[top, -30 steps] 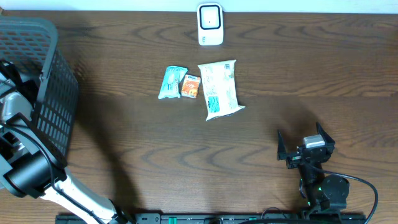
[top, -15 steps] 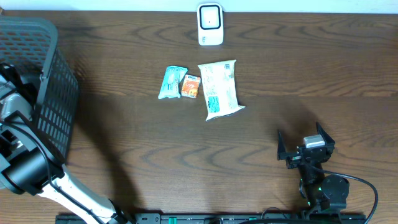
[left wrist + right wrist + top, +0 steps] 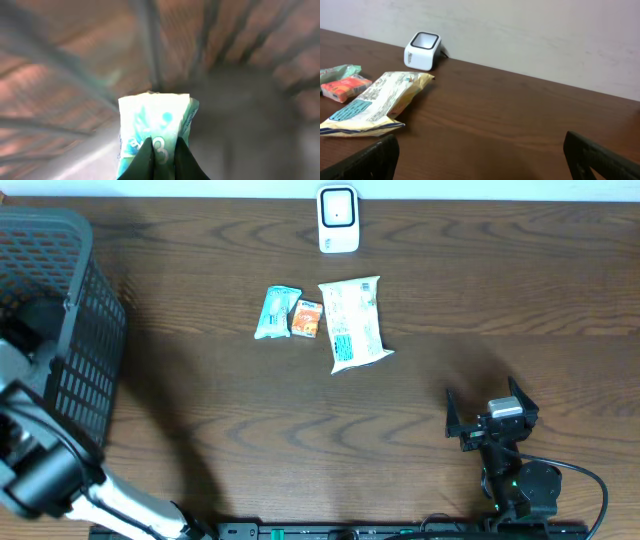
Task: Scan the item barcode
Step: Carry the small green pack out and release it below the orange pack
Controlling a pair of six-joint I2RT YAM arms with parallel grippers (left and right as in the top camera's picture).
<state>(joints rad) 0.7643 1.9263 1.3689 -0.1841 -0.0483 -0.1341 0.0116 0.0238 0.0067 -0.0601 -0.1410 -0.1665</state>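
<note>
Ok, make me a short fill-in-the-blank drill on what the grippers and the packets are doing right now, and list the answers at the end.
The left gripper is ____ on a teal-and-white packet. The right gripper is ____ and holds nothing. On the table, the orange packet lies ____ the teal pouch and the big bag.
Missing words: shut; open; between.

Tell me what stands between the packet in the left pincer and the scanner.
The left pincer holds the teal packet inside the basket, so the basket's mesh wall stands between it and the scanner. Past that wall, nothing visible blocks the way.
</note>
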